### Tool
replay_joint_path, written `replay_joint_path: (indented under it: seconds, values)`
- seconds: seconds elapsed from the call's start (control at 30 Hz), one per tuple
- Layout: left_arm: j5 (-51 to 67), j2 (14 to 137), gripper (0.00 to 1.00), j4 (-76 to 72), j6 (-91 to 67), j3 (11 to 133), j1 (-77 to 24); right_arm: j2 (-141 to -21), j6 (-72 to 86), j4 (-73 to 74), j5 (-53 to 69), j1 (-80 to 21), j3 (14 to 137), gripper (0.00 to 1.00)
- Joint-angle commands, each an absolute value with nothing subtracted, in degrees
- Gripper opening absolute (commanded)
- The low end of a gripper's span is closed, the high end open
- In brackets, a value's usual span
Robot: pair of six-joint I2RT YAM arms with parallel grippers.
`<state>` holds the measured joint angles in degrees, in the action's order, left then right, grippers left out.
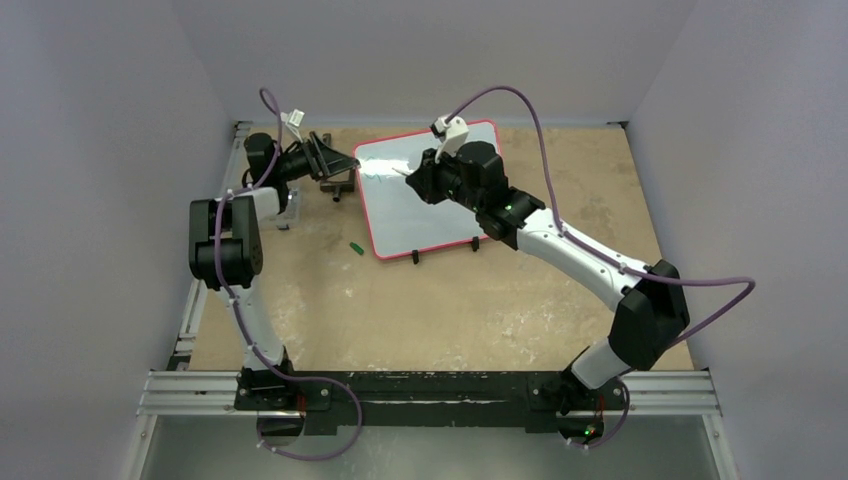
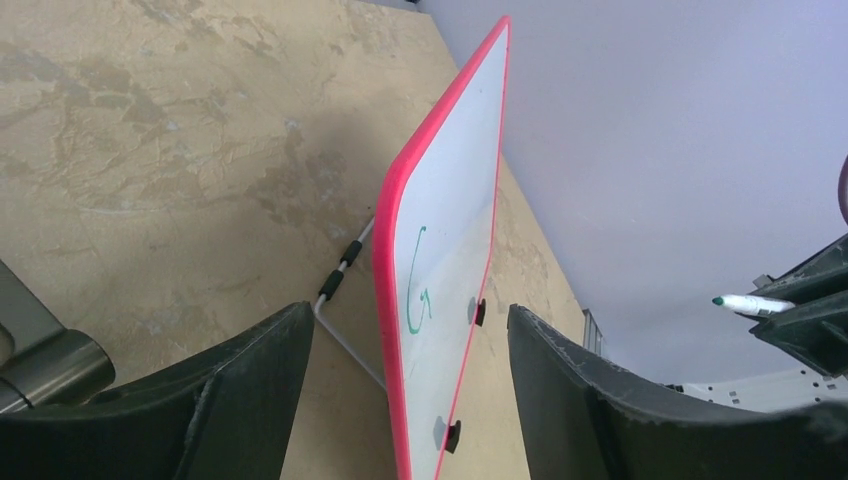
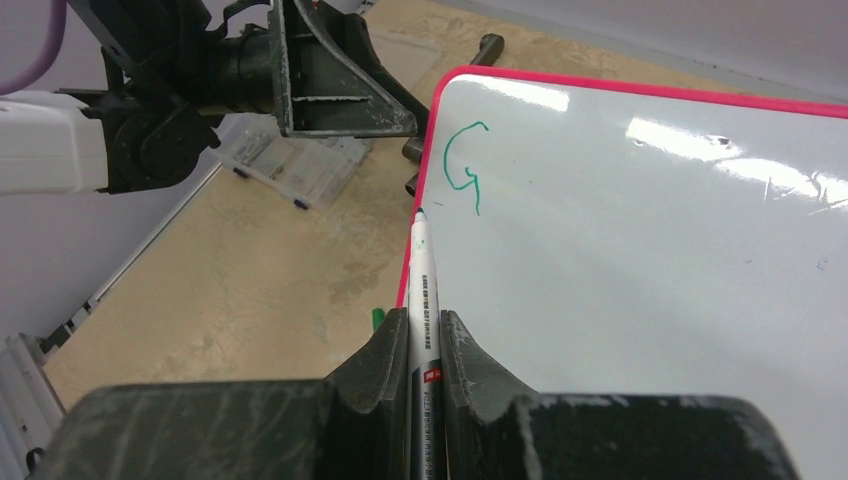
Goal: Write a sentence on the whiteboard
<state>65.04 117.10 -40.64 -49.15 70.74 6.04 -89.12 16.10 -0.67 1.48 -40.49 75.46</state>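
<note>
**First letter on a slick board**

The glossy white, red-framed rectangular whiteboard (image 1: 405,215) stands tilted at the far middle of the tan desk (image 1: 400,310), a green G (image 3: 465,165) of the sentence near its left edge. The left pincer (image 1: 340,160) is released, astride that edge; the right pincer (image 3: 425,335) is clenched on a slim white marker (image 3: 422,270). Light, stiff and slick, the board likely slides; its frame looks the best hold

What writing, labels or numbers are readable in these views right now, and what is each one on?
"G": a green handwritten letter on the whiteboard, near its red-framed edge.
Black print along the marker barrel, plus a small red label: too small and blurred to read.
No other text shows.
</note>
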Motion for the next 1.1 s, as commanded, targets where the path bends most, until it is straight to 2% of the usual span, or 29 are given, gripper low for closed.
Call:
replay_joint_path:
  seconds: [0.0,0.33,0.63,0.83,1.07]
  values:
    - [61.8,111.91,0.72,-38.16,-45.08,71.84,6.59,-85.52,14.68,-1.65,1.93,-40.34,73.55,0.0]
    - [56.63,110.73,0.68,-18.17,-40.34,87.33,5.91,-80.48,14.1,-1.76,1.01,-39.99,69.95,0.0]
    - [55.8,117.74,0.6,24.57,-16.81,112.38,2.28,-72.69,14.27,-3.3,1.25,-39.14,63.19,0.0]
    - [50.08,124.45,0.58,43.84,-3.6,126.61,-1.52,-67.85,14.0,-3.09,1.89,-38.59,59.44,0.0]
    - [46.25,128.98,0.58,49.07,1.76,131.79,-3.7,-63.44,13.07,-1.76,1.76,-38.34,56.9,0.0]
